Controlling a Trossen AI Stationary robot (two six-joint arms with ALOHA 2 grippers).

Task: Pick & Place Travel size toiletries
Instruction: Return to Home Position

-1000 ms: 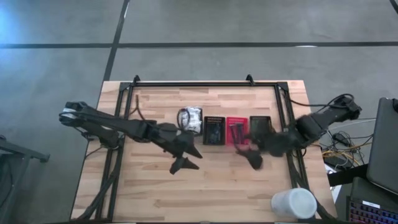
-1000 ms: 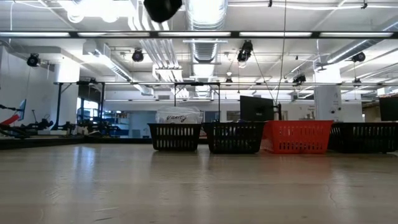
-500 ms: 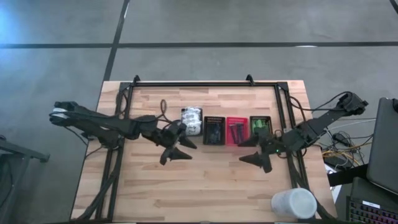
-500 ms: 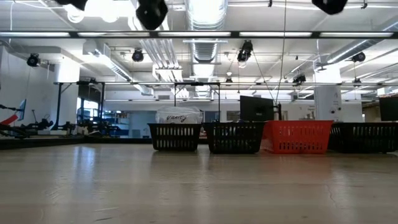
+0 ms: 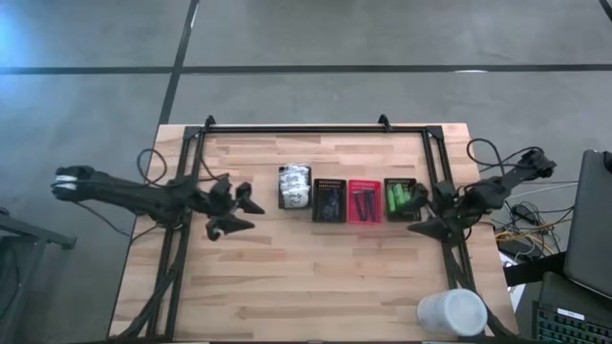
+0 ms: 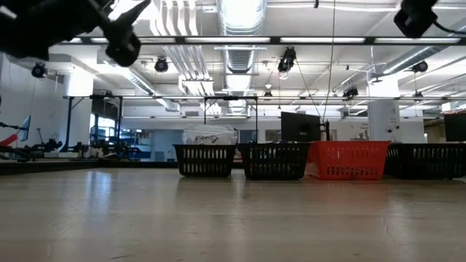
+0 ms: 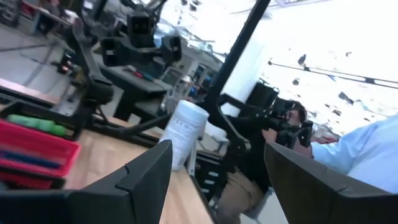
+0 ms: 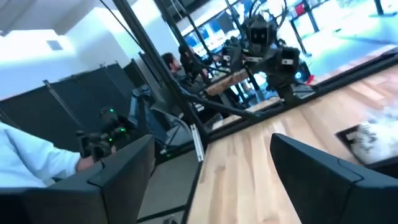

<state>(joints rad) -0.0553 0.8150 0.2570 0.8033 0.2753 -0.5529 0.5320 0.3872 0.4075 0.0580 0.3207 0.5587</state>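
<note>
Four small mesh bins stand in a row at the table's middle. The leftmost (image 5: 295, 185) holds white packets, which also show in the right wrist view (image 8: 373, 134). The black bin beside it (image 5: 328, 201) holds dark tubes. The red bin (image 5: 363, 203) holds thin dark razors. The rightmost (image 5: 401, 197) holds green bottles (image 7: 31, 121). My left gripper (image 5: 241, 214) hovers open left of the row, with nothing between its fingers (image 7: 146, 180). My right gripper (image 5: 421, 222) hovers open by the row's right end, also with nothing between its fingers (image 8: 323, 180).
A large white cup (image 5: 451, 311) stands at the table's near right corner, also seen in the left wrist view (image 7: 185, 130). A black metal frame (image 5: 316, 128) runs along the table's far edge and sides. A person in a light blue sleeve (image 7: 373, 155) stands by the table's near side.
Both grippers have drawn back from the table's middle. My left has gone toward the left edge and my right toward the right edge. Both have turned and now point about level. The bins have kept still.
</note>
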